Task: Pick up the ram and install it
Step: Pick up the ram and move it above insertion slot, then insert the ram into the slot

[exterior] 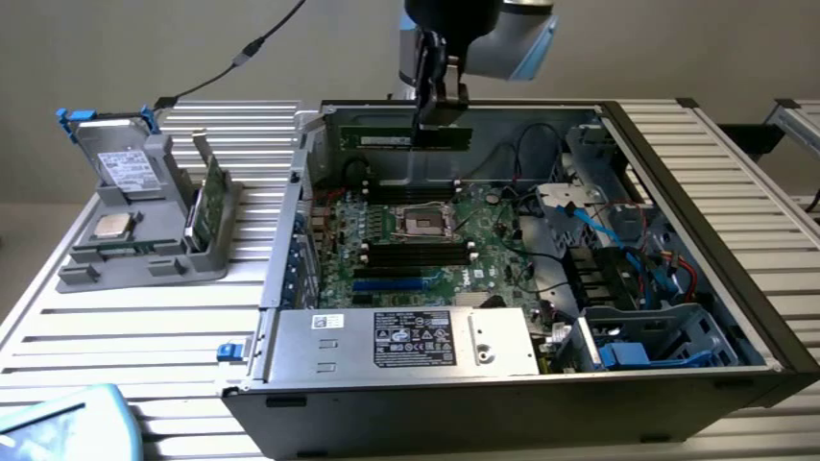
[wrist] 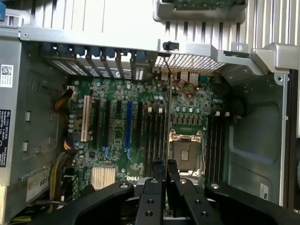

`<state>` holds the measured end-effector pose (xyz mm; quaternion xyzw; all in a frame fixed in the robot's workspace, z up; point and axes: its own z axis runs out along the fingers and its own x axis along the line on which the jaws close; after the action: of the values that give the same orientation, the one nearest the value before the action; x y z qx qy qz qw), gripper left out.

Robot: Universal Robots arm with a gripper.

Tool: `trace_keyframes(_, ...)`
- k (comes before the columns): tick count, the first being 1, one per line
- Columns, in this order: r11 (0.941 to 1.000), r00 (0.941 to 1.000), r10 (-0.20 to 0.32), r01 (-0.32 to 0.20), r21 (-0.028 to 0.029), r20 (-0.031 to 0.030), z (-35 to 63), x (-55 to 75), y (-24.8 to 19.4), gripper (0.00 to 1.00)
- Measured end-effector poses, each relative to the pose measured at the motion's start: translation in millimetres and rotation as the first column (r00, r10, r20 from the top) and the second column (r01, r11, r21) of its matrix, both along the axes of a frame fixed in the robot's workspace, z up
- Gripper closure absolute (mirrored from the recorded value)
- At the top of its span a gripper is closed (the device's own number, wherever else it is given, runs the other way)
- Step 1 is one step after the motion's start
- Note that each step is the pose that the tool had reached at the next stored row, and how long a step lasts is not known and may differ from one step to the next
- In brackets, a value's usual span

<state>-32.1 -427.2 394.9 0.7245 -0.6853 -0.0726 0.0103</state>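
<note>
Tool point(exterior: 440, 117) vertical, clamping ram point(exterior: 382, 139) above motherboard point(exterior: 423, 252).

Open computer case point(exterior: 513, 413) on slatted table point(exterior: 129, 327), green motherboard point(exterior: 384, 230) inside, grey stand point(exterior: 141, 264) with drive point(exterior: 126, 171), processor chip point(exterior: 111, 227)

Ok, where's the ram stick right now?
In the exterior view the ram is clamped in the pincer, up over the open computer case, above the motherboard and toward the far wall from the processor socket.
</note>
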Motion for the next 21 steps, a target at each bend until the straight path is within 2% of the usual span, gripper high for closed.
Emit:
trace_keyframes(10,1.0000,1.0000,-0.008,0.008,0.0017,0.0005,-14.0,27.7,0.0,0.86)
trace_keyframes(15,0.9999,0.9999,-0.017,0.017,0.0017,0.0005,-23.2,34.1,-0.1,0.86)
trace_keyframes(21,0.9998,0.9998,-0.019,0.019,0.0016,0.0005,-34.0,34.2,-2.1,0.86)
